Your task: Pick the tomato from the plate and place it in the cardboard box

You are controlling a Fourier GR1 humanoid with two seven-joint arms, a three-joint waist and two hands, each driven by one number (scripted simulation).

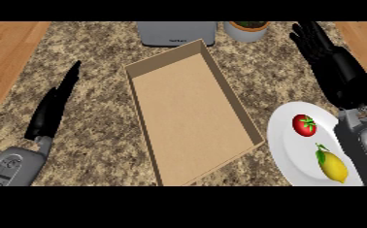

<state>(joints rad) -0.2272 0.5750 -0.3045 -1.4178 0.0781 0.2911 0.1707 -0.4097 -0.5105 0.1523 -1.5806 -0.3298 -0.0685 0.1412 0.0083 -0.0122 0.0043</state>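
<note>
Head view, tomato (304, 125) on the white plate (287, 149) at near right, green stem tilted far-right, round with no clear long axis, right hand (323, 52) farther back, apart from it, fingers straight, left hand (54, 103) released at left, cardboard box (190, 110) between.

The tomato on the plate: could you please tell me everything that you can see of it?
The tomato is small, round, glossy red, with a green stalk on top. It lies whole on the upper part of the white plate, apart from the lemon below it. No hand touches it; the right hand is open, further up the counter.
</note>
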